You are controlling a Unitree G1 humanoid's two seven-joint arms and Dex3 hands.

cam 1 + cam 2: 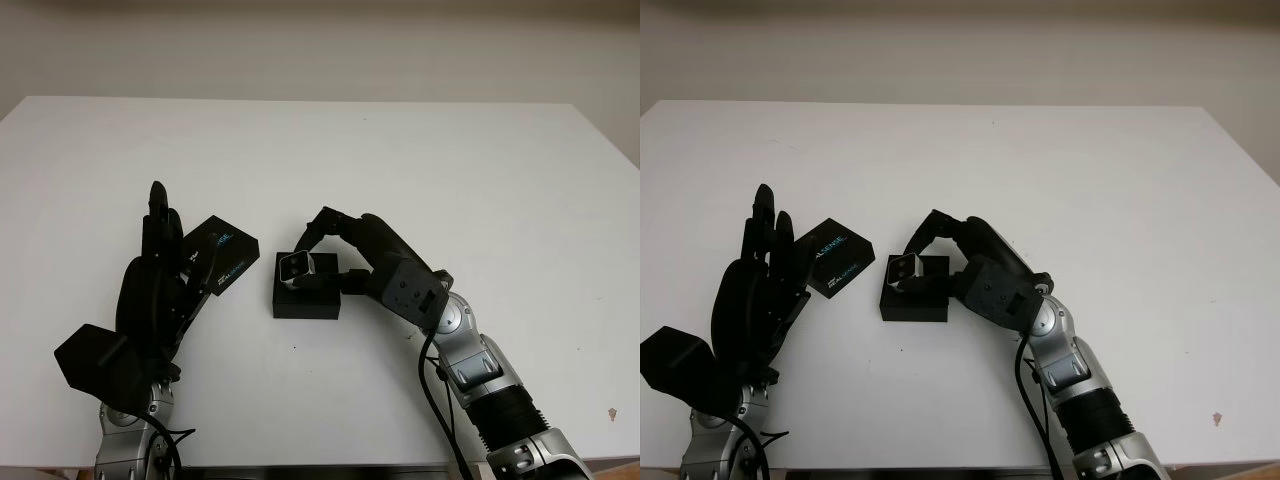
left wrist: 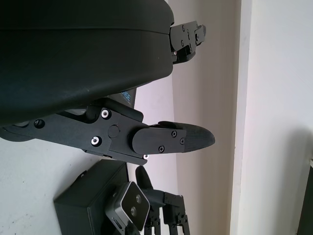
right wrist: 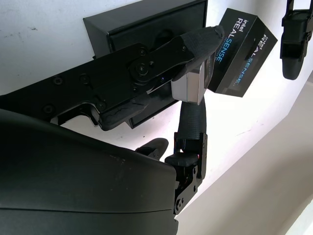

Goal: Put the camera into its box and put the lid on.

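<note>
The right robot hand [image 1: 330,262] gripped the silver camera [image 1: 296,265] between its fingers, directly over the open black box [image 1: 306,300] on the white worktop [image 1: 400,160]. The lid [image 1: 222,254] lay tilted just left of the box. The left robot hand [image 1: 160,270] was open beside the lid.

The bench [image 1: 400,150] is plain white. The box [image 1: 307,297] is matte black, and the camera [image 1: 297,265] over it is silver-grey with a dark front. The lid [image 1: 222,256] is black with white and blue lettering. Each robot hand, left [image 1: 160,270] and right [image 1: 335,255], is black, on silver-grey arms.
</note>
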